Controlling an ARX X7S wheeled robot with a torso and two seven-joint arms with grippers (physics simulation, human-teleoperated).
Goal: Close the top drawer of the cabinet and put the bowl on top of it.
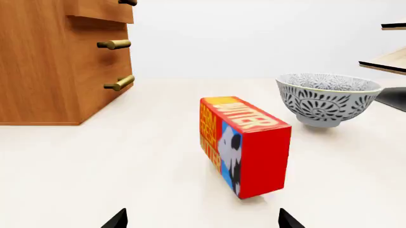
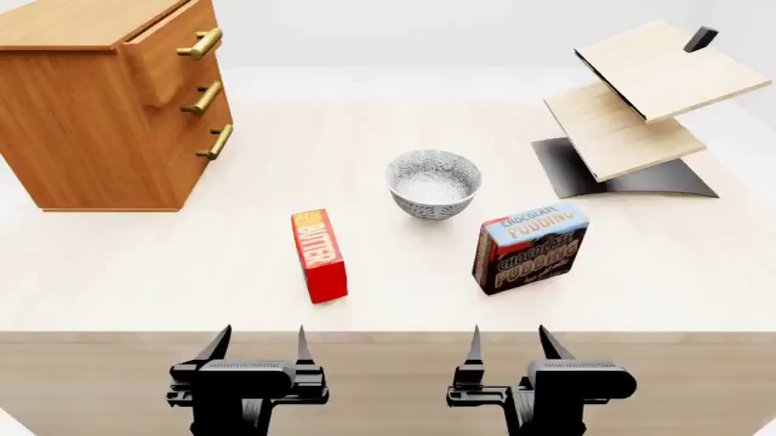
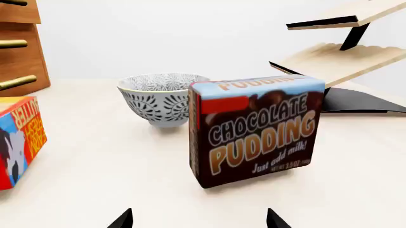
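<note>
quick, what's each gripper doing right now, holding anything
Left gripper: open, holding nothing, short of the red butter box.
Right gripper: open, holding nothing, short of the brown chocolate pudding box.

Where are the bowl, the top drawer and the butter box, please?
bowl (image 2: 433, 184): head view, speckled inside.
top drawer (image 2: 170, 52): head view, wooden front beside the handle.
butter box (image 1: 248, 142): left wrist view, red end face.

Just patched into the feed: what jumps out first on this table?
The big orange-brown cabinet at far left, its top drawer pulled out. Mid-table sits the patterned bowl, flanked by a red butter box and a chocolate pudding box, with a tilted two-tier shelf at far right.
</note>
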